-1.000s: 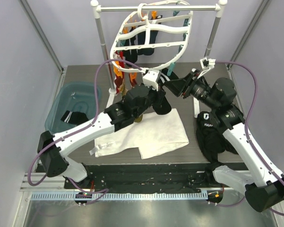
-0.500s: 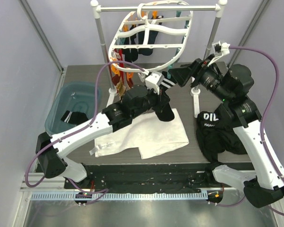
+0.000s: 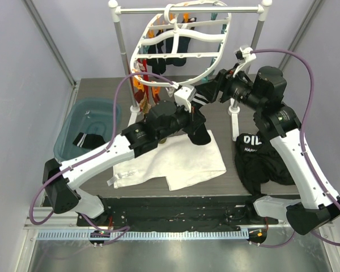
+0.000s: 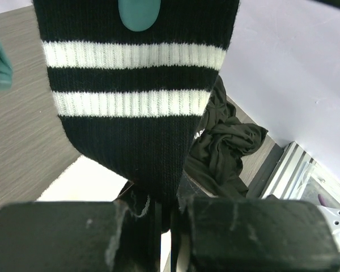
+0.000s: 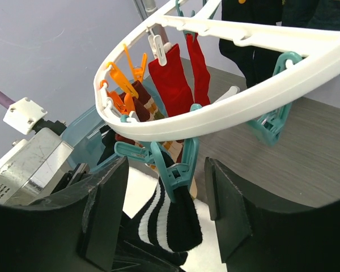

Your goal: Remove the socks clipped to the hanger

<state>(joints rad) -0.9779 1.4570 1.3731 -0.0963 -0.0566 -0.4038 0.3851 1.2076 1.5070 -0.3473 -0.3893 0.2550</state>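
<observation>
Early days: one dark sock (image 3: 82, 139) lies in the teal bin (image 3: 99, 116), your left hand (image 4: 169, 212) is clenched on the striped black sock (image 4: 136, 102) hanging from a teal clip (image 5: 175, 170) on the hanger (image 5: 232, 110) rim, your right hand (image 5: 167, 207) gapes open astride that clip, and the red sock (image 5: 173, 82) and others are not yet unclipped.

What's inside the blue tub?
One black sock with white stripes lies in the tub. I see nothing else in it. The left arm covers the tub's near right corner, so anything there is hidden.
</observation>
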